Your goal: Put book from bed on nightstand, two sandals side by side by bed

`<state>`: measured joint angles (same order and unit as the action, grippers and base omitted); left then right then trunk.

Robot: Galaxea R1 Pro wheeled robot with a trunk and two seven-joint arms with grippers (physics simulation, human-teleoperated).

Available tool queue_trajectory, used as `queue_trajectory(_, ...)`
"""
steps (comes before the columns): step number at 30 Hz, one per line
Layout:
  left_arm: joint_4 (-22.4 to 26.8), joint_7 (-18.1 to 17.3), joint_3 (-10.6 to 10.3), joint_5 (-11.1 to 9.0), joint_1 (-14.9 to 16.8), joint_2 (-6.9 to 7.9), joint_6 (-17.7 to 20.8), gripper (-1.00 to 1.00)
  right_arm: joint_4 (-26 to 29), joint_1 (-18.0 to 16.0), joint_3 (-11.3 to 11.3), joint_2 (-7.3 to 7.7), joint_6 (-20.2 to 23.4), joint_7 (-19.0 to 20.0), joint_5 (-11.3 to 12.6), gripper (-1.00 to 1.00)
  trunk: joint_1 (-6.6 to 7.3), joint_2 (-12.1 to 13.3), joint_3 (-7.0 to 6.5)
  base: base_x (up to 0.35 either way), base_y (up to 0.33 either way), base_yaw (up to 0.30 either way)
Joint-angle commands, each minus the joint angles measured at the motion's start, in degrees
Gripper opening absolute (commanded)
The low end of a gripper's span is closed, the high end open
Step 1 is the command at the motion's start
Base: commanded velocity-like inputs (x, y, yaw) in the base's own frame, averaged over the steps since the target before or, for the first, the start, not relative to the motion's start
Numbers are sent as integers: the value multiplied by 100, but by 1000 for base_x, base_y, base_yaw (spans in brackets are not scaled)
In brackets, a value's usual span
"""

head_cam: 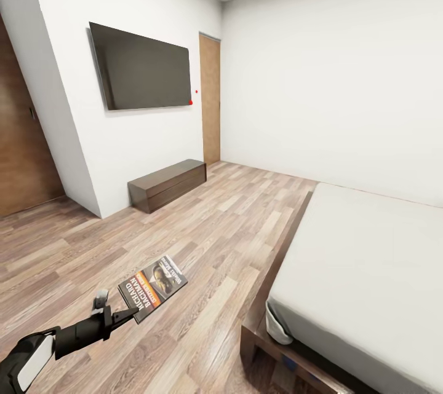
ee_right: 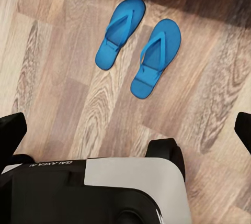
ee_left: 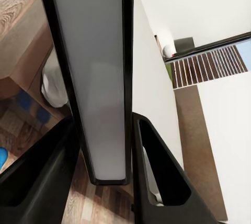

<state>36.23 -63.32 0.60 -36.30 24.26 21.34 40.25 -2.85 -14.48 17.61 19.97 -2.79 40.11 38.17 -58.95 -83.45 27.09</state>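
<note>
Wood-plank floor (head_cam: 203, 240) of the bedroom, wide and bare between the wall-mounted television (head_cam: 143, 68) and the bed (head_cam: 363, 277). Left gripper (head_cam: 126, 315) low at the view's left, jaws closed on the book (head_cam: 152, 287), held by one edge over the floor, cover up, well apart from the mattress corner. Long low bench (head_cam: 167, 184) against the wall under the screen; brown door (head_cam: 210, 99) beyond. Two blue sandals (ee_right: 138, 50) lying side by side on the planks, close together, near a dark shadow edge. Right gripper (ee_right: 125, 130) above them: fingertips spread wide at the picture's edges, holding nothing.
</note>
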Motion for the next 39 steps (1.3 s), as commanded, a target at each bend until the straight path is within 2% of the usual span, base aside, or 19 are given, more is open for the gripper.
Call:
queue_trajectory(1, -1, -5, 0, -26, 3, 1, 44, -100, -23, -8, 46, -2, -29, 32, 41, 100, 0, -4, 6, -1, 2, 0)
queue_trajectory(12, -2, -4, -2, -26, 2, 2, 44, -100, -23, -8, 49, -2, -29, 32, 41, 100, 0, -4, 6, 0, 1, 78)
queue_trajectory(39, -2, -5, 2, -26, 0, 2, 44, -100, -23, -7, 58, -9, -29, 32, 41, 100, 0, -4, 6, 0, 0, 245)
